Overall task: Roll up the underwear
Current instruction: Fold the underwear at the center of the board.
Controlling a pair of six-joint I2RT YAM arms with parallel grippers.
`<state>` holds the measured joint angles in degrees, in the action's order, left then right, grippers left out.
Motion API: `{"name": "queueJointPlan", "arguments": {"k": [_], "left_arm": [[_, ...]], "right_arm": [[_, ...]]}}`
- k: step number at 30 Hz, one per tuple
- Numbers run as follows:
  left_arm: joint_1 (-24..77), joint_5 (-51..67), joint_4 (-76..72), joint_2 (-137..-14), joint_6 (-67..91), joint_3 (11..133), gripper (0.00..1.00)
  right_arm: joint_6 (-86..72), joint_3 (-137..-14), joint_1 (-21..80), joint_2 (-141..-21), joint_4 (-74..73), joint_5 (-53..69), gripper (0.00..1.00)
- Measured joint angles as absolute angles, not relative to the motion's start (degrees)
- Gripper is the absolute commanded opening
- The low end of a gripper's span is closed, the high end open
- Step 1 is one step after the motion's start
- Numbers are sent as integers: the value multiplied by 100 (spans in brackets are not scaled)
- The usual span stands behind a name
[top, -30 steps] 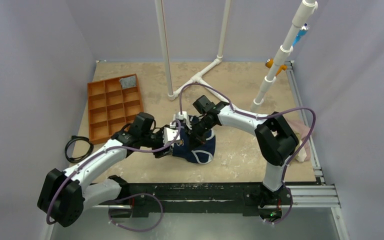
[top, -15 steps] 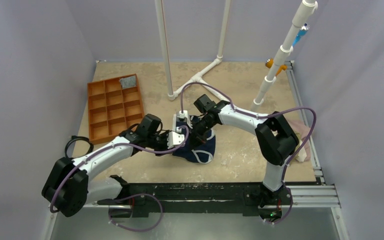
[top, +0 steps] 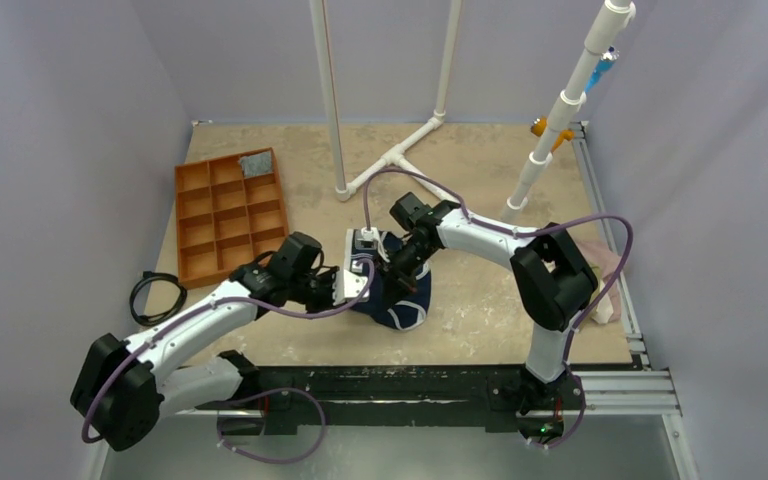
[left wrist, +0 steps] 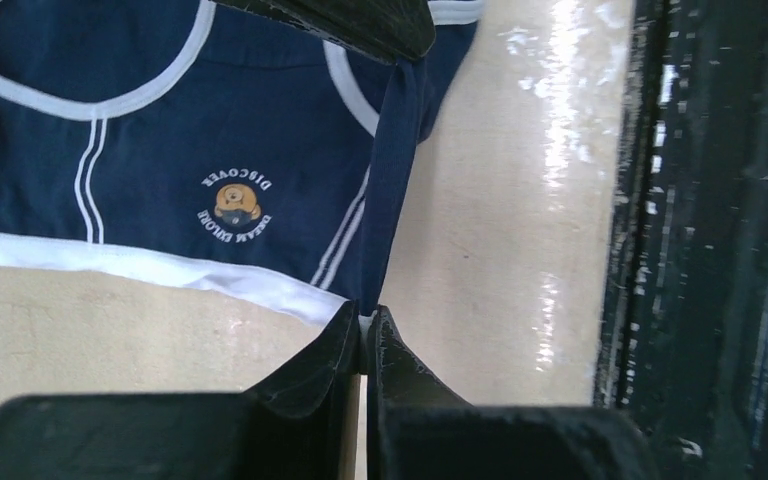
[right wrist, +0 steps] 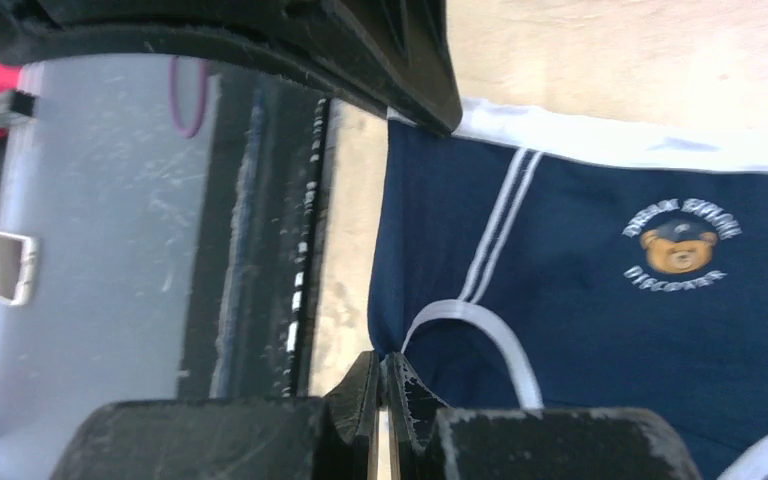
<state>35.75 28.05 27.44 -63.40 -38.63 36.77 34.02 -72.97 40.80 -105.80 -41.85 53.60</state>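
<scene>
Grasp stage: the left pincer [left wrist: 363,345] is clenched on the underwear [left wrist: 160,110] at its 9 o'clock corner, and the right pincer [right wrist: 382,385] is clenched on its 6 o'clock edge. The next move likely needs both to turn the edge over together.

A: What encloses the scene?
B: Plain pale lilac walls [top: 60,120] on three sides, evenly lit, around a mottled beige tabletop [top: 500,170].
A: And the fixtures?
B: A white plastic pipe frame [top: 329,100] stands on the far half; a black metal rail [top: 440,385] runs along the near edge.
</scene>
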Motion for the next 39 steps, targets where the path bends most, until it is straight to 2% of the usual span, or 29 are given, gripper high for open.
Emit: {"name": "queueJointPlan", "arguments": {"k": [9,13,19,24,29,39], "left_arm": [[4193,3044,3911,-5502,-3865,3999,0],[4244,3006,4110,-5531,-3844,4202,0],[4117,2808,4051,-5935,-3743,4375,0],[3494,2779,3935,-6344,-3562,4466,0],[2932,2650,3780,-6783,-3459,4786,0],[2683,2075,3323,-7804,-3245,5017,0]], "right_arm": [[4571,-7513,4086,-10680,-5833,5972,0],[4731,-7900,4097,-10702,-6219,5948,0],[4191,-8423,4097,-10678,-5968,5188,0],[3868,-9177,4097,-10781,-5846,4440,0],[3841,-10068,4097,-11432,-5857,3885,1],[3907,-11163,4097,-13002,-5955,3247,0]]}}
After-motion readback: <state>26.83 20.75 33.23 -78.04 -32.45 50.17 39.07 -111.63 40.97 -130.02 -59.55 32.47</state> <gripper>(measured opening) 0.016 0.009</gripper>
